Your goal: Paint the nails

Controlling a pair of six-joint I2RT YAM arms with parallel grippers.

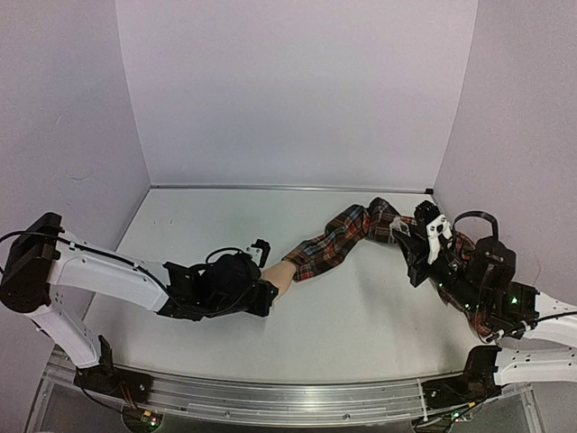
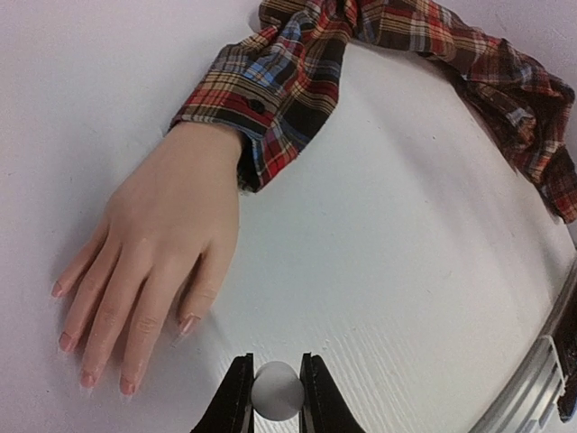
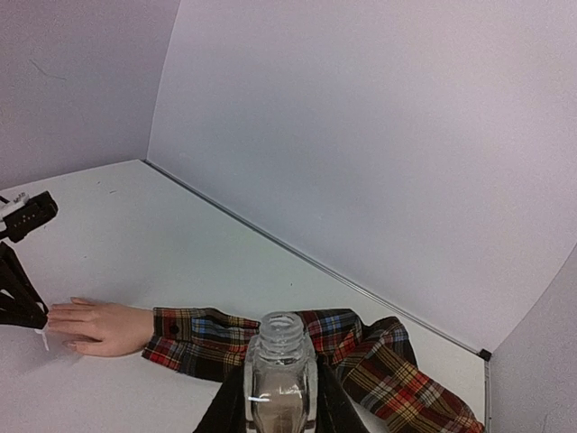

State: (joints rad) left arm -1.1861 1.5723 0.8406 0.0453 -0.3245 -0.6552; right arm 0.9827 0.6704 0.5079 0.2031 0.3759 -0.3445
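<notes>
Left hand (image 2: 276,383) closed on a white rounded cap (image 2: 276,393), pinched between both fingers at the bottom edge of the left wrist view. Pale mannequin hand (image 2: 158,253) flat and palm-down on the white surface (image 2: 406,271), ahead and to the left of the left hand, apart from its fingers. The nails (image 2: 88,379) at the tips of the spread fingers, faintly pink, directed back towards the left hand. Thumb nail nearest, just ahead-left of the left finger. Red plaid sleeve (image 2: 288,81) covering the mannequin wrist, extending ahead and to the right across the surface.

Right hand (image 3: 281,410) gripping a small clear bottle (image 3: 281,370), upright, threaded neck uncapped. From the right hand: sleeve directly ahead beyond the bottle, mannequin hand ahead and far to the left, dark fingers of the left hand beside its fingertips.

Top view: left hand covering the mannequin fingertips from above; right hand at the sleeve's other end, well apart from the nails.
</notes>
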